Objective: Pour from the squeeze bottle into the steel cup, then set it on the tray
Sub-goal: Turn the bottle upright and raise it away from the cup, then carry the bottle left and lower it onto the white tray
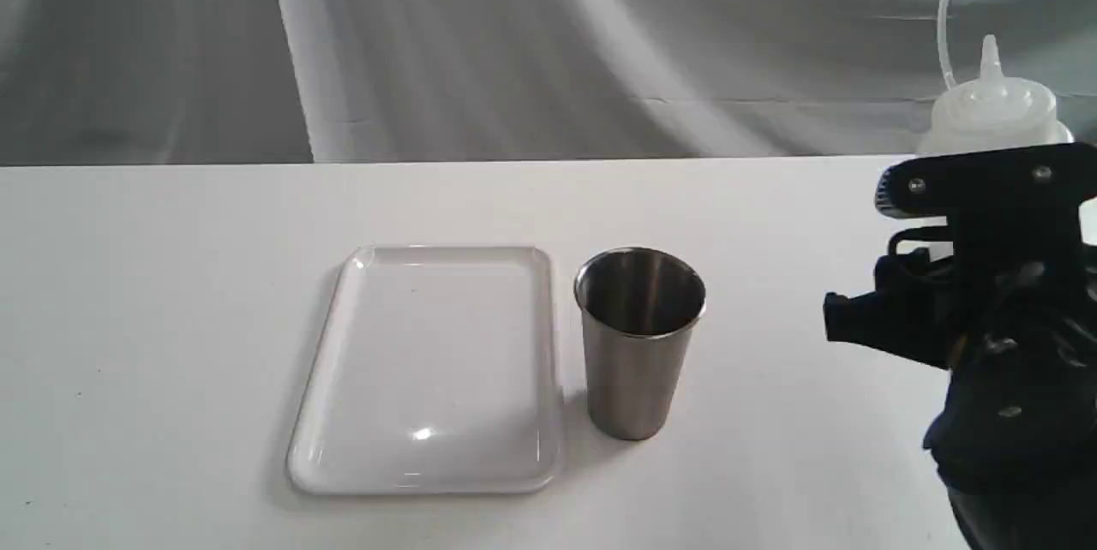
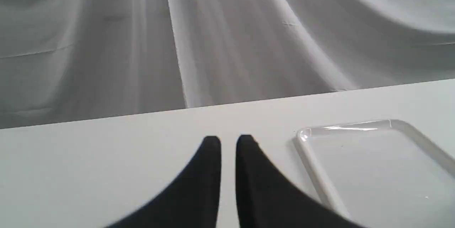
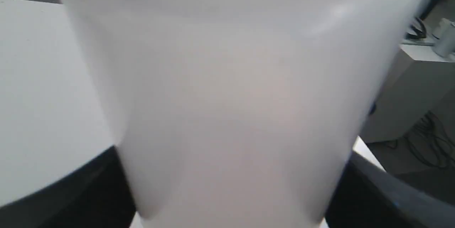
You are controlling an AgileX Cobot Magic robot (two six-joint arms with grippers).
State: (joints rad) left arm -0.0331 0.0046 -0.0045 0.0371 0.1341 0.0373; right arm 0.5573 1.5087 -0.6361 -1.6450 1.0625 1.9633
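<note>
The squeeze bottle (image 1: 994,117) stands upright at the far right, whitish, nozzle up, cap strap curling above it. My right gripper (image 1: 943,242) is shut on its body and hides the lower part. In the right wrist view the bottle (image 3: 234,96) fills the picture, with my right gripper (image 3: 231,199) pressing in from both sides. The steel cup (image 1: 638,353) stands upright mid-table, dark inside. The white tray (image 1: 428,361) lies flat just left of the cup. My left gripper (image 2: 228,142) hovers over bare table beside the tray's rim (image 2: 312,164), fingers nearly together, holding nothing.
A grey draped cloth backs the white table (image 1: 171,319). Off the table's right side, the right wrist view shows a pale cabinet (image 3: 408,89) and cables on the floor (image 3: 426,142).
</note>
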